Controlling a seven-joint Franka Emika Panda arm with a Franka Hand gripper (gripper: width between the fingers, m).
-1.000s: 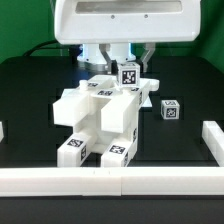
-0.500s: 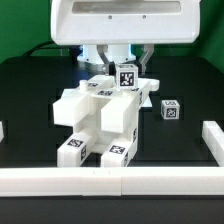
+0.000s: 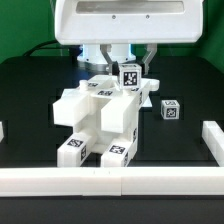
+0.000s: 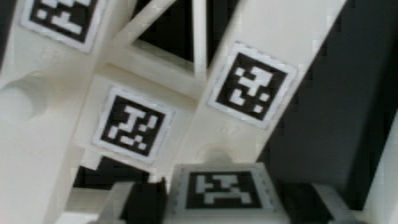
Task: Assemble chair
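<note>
**Asker:** What's around you?

**Me:** A black tabletop [image 3: 30, 90]. White border rails [image 3: 110, 180] fence it in front of the chair [image 3: 100, 115], and my white housing [image 3: 120, 20] stands behind it. A green backdrop and a dark cable show behind the table.

**Asker:** What changed this last second?

**Me:** Almost nothing. The small tagged block [image 3: 130, 73] has barely shifted at the chair's back edge, and my pincer [image 3: 130, 66] stays pinched on it. In the wrist view it sits close against the X-braced panel [image 4: 169, 80]. I judge I'm seating it there, slowly, with the joint unfinished.

**Asker:** Anything left?

**Me:** One loose tagged cube [image 3: 171, 110] lies apart from the chair, toward the exterior view's right.
</note>
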